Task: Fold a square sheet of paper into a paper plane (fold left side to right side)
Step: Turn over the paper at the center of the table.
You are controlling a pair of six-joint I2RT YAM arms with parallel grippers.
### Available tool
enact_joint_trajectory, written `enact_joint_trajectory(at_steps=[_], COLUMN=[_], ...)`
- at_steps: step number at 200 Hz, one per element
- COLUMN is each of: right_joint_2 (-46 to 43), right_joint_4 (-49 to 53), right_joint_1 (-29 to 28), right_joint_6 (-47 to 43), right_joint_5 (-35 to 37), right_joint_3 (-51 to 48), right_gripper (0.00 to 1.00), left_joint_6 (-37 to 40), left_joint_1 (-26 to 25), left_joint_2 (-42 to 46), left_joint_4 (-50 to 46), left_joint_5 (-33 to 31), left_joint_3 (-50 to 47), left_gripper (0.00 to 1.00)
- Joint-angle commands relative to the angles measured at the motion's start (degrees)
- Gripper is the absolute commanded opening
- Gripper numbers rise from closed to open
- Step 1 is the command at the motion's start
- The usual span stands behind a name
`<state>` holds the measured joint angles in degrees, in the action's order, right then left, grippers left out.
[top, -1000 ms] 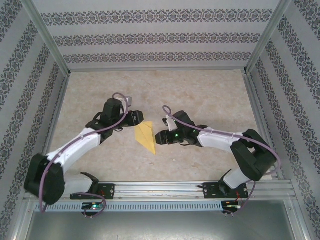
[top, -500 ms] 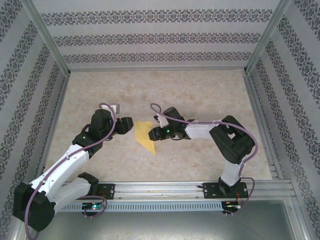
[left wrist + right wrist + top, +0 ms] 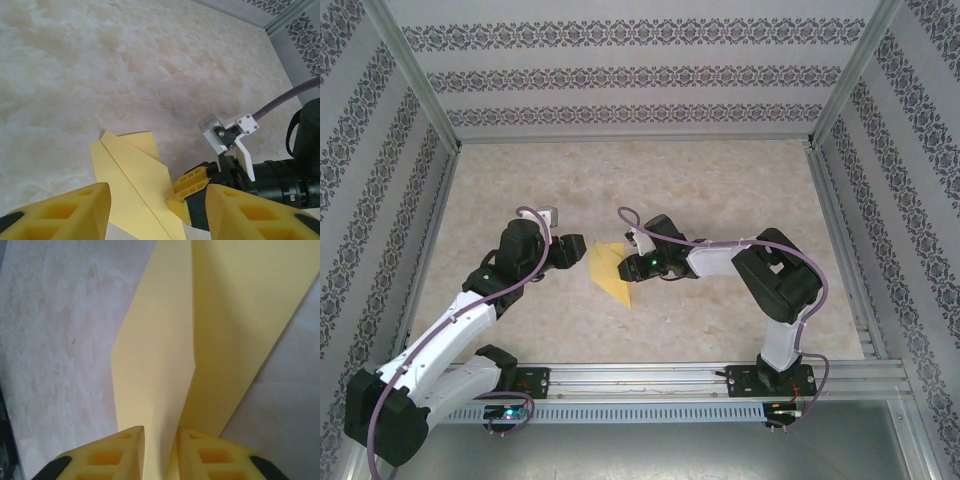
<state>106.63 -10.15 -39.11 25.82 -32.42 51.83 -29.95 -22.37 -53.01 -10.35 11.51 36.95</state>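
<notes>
Paper plane lies near the middle of the marbled tabletop, between the two arms. It is a yellow, narrow dart with a centre crease, its point towards the near edge.

Right gripper is at the plane's right edge. In the right wrist view the jaws are nearly together, with a raised fold of the plane pinched between the yellow fingers.

Left gripper is just beside the plane's left edge, jaws standing part open with nothing held. From the left wrist view the plane shows in the gap between its fingers, and the right gripper is on the right edge.
</notes>
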Motion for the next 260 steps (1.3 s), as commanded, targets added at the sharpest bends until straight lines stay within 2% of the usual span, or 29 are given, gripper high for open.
enact_joint_trajectory(at_steps=[1,20,39,55,100,139,165,198,260], right_joint_2=[0.45,-1.58,-5.82,-10.49,-24.66,-33.07,-35.41,-35.62,-34.11], right_joint_4=[-1.35,-1.32,-2.16,-3.17,-14.38,-26.32,-32.18,-37.58,-37.53], right_joint_1=[0.39,0.95,2.34,3.67,9.22,11.49,11.59,10.79,8.73], right_joint_6=[0.19,0.37,0.78,0.87,7.92,16.84,22.28,27.03,27.04], right_joint_5=[-1.23,-1.15,-1.44,-2.62,-12.41,-19.12,-19.74,-20.76,-20.39], right_joint_3=[1.3,0.44,-1.66,-3.77,-11.89,-15.71,-16.59,-16.15,-14.7], right_gripper=[0.12,0.0,0.0,0.0,0.0,0.0,0.0,0.0,0.0], left_joint_6=[0.26,-0.4,-1.46,-3.87,-16.17,-26.84,-29.76,-30.23,-30.01], left_joint_1=[0.75,0.86,1.74,3.29,6.73,6.68,5.49,3.47,1.89], left_joint_2=[1.19,0.96,0.59,0.56,-1.59,-7.08,-9.79,-12.77,-14.94], left_joint_4=[-1.78,-2.14,-1.87,1.48,20.53,38.82,48.23,51.13,52.34], left_joint_5=[0.7,1.93,5.23,10.36,29.08,39.55,42.86,44.12,44.32], left_joint_3=[-0.04,0.29,0.67,-0.15,-2.53,-2.24,-2.02,-0.81,0.36], left_gripper=[0.53,0.58,0.61,0.62,0.62,0.51,0.5,0.5,0.5])
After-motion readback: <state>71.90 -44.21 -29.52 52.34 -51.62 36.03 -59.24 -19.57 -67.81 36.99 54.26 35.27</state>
